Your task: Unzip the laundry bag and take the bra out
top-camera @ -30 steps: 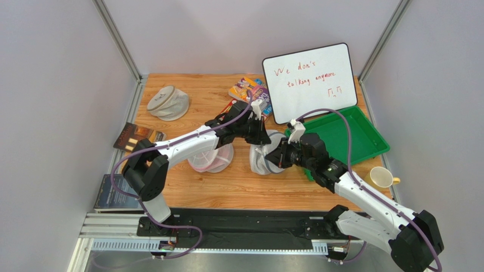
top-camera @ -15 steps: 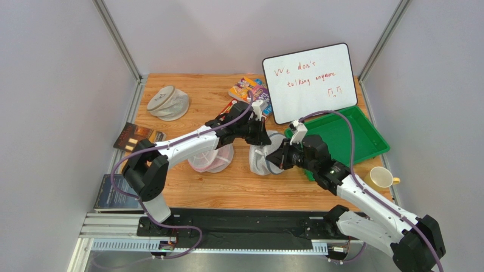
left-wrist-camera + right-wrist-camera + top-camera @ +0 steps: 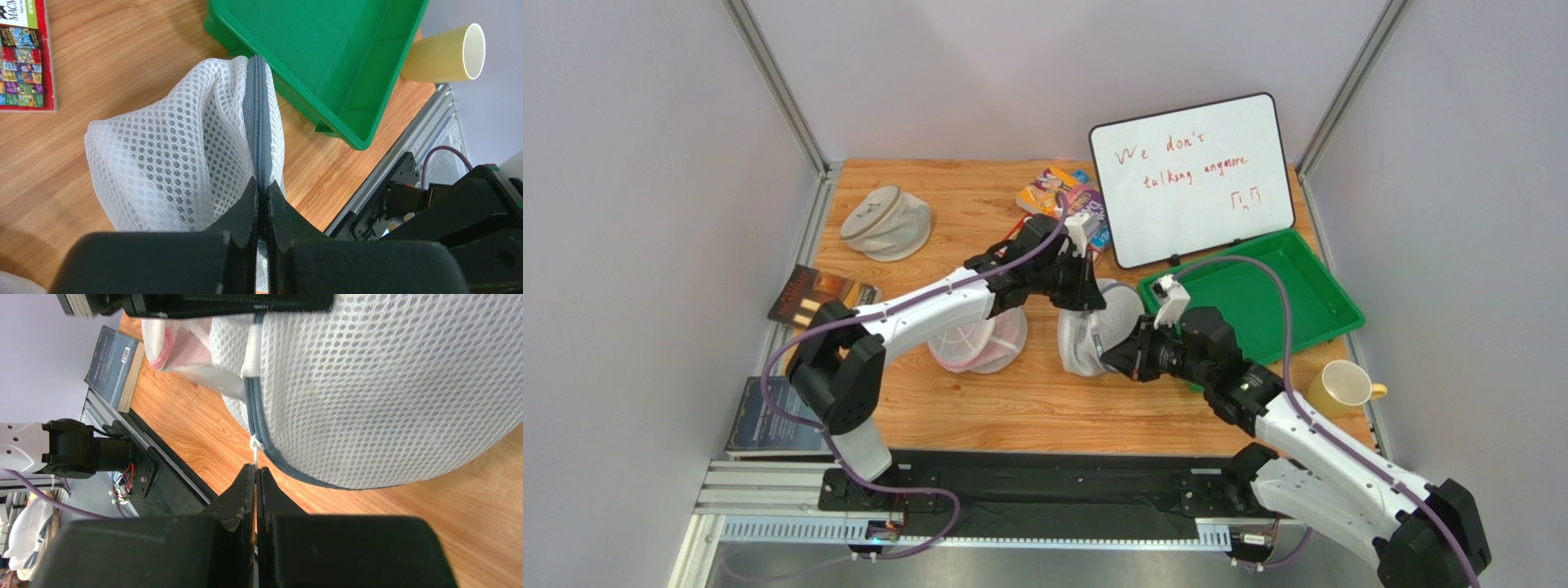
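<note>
The white mesh laundry bag (image 3: 1095,333) stands on the wooden table between both arms. My left gripper (image 3: 1089,298) comes from above and is shut on its grey-blue zipper rim (image 3: 256,122), with the mesh (image 3: 178,165) bulging to the left of the fingers. My right gripper (image 3: 1123,359) sits at the bag's near right side. It is shut on the thin white zipper pull (image 3: 255,447), which hangs from the zipper (image 3: 250,410) along the bag's lower edge. The mesh (image 3: 380,386) fills the upper right of the right wrist view. The bra is hidden.
A green tray (image 3: 1308,288) lies right of the bag, a yellow cup (image 3: 1342,386) nearer, a whiteboard (image 3: 1192,178) behind. A pink-tinted mesh bag (image 3: 983,346) sits under the left arm. A beige bag (image 3: 887,223), books (image 3: 815,295) and colourful packets (image 3: 1060,194) lie farther off.
My right gripper has drawn slightly toward the near edge with the zipper pull in it. The left gripper has kept its hold on the rim.
</note>
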`<control>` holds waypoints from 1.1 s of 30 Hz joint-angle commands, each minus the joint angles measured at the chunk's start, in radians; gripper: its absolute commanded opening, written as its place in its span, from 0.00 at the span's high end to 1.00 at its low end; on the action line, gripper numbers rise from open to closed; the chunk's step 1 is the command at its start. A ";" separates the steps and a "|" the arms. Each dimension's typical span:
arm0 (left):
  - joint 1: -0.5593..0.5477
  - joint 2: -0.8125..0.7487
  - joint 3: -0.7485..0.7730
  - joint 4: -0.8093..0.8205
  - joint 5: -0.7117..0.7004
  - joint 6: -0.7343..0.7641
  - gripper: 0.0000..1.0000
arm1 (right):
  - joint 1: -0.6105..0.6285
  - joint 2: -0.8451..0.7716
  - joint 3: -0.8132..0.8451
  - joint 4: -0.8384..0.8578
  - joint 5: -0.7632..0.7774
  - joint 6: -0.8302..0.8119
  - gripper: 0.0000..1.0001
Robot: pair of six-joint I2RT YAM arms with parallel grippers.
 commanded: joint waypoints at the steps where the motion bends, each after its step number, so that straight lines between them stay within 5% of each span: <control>1: 0.015 -0.001 0.061 0.020 0.000 0.031 1.00 | 0.010 -0.033 -0.023 0.001 -0.025 0.026 1.00; 12: 0.016 0.033 0.101 -0.001 0.026 0.051 1.00 | 0.014 -0.054 -0.026 -0.012 -0.011 0.034 1.00; 15: 0.015 0.025 0.126 -0.052 0.012 0.083 0.72 | 0.014 -0.048 -0.013 -0.011 -0.006 0.035 1.00; 16: 0.016 0.017 0.129 -0.078 -0.001 0.102 0.52 | 0.014 -0.046 -0.009 -0.011 -0.003 0.035 1.00; 19: 0.006 -0.029 0.126 -0.137 -0.075 0.134 0.32 | 0.014 -0.028 0.008 0.009 -0.009 0.034 1.00; 33: -0.155 -0.302 -0.052 -0.253 -0.336 0.122 0.27 | 0.015 0.069 0.069 0.104 -0.009 0.052 1.00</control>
